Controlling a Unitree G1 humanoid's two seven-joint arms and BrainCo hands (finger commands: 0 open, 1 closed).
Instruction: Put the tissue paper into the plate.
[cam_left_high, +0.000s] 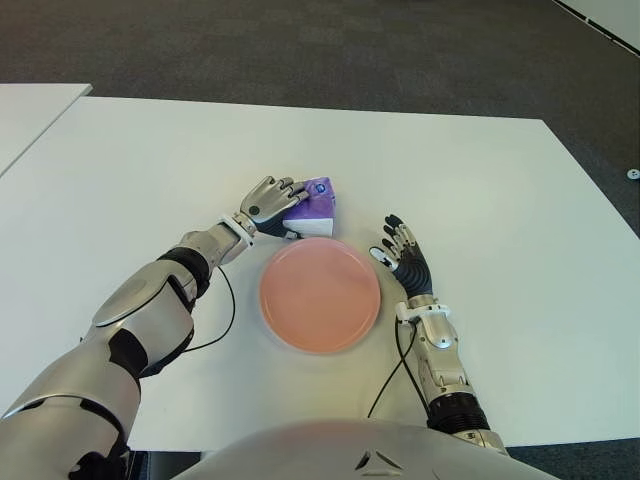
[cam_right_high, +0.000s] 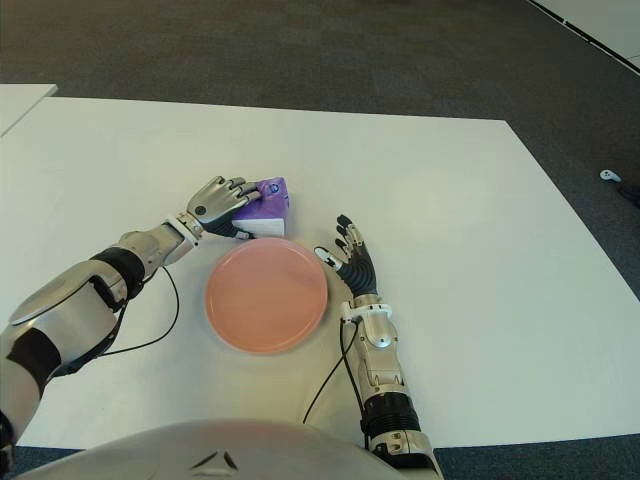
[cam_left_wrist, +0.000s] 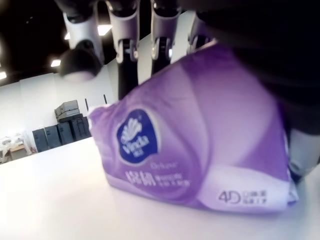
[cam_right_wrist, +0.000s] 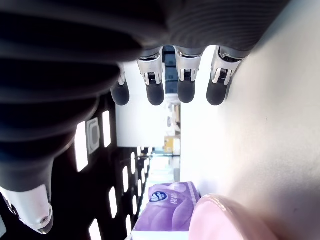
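Left hand (cam_left_high: 272, 200) draped over the purple Vinda tissue pack (cam_left_high: 313, 206), fingers curled over its top, pack sitting on the white bench (cam_left_high: 480, 180) just beyond the pink plate (cam_left_high: 320, 293). Grip looks partial: close thumb under first, lift clear of the rim, then drop at plate center. Right hand (cam_left_high: 404, 257) spread, empty, beside plate's right edge.

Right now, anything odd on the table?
Nothing stands out. The tissue pack lies on the table beside the empty plate, left robot hand over it. Right robot hand is open beside the plate.
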